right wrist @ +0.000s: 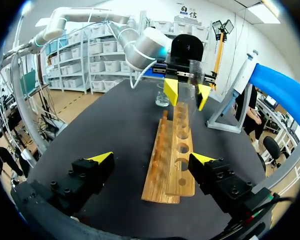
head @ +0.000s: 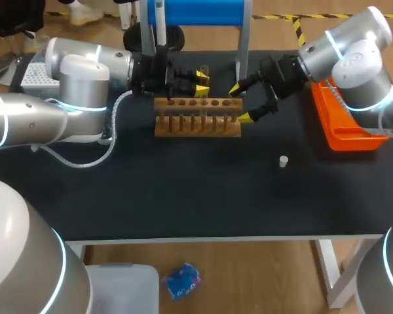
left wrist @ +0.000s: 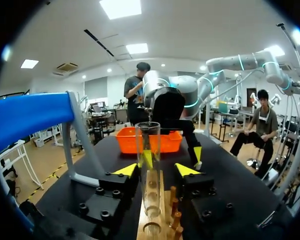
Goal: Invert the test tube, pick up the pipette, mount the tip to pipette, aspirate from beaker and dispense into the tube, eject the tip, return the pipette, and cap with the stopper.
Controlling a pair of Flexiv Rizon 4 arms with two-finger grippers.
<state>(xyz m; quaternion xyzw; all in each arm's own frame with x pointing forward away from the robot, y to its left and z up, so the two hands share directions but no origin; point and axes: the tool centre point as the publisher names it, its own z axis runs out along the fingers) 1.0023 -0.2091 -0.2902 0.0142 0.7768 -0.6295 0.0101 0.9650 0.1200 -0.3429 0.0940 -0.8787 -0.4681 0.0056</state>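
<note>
A clear test tube [left wrist: 148, 142] stands upright in the middle of the wooden rack [head: 196, 121]. My left gripper [left wrist: 155, 170] is open around the tube, and a gap shows beside one yellow tip. From the right wrist view the tube [right wrist: 195, 75] sits between the left arm's fingertips [right wrist: 171, 91]. My right gripper [head: 241, 103] is open wide and empty at the rack's right end, its fingers spread either side of the rack [right wrist: 172, 155]. A glass beaker [right wrist: 162, 95] stands beyond the rack's left end. The small white stopper [head: 283, 161] lies on the mat. The pipette [head: 158, 19] hangs on its blue stand.
An orange tray [head: 344, 127] sits at the right edge of the black table. A white tip box [head: 36, 75] is at the far left behind my left arm. The stand's metal leg [head: 239, 62] rises just behind the rack.
</note>
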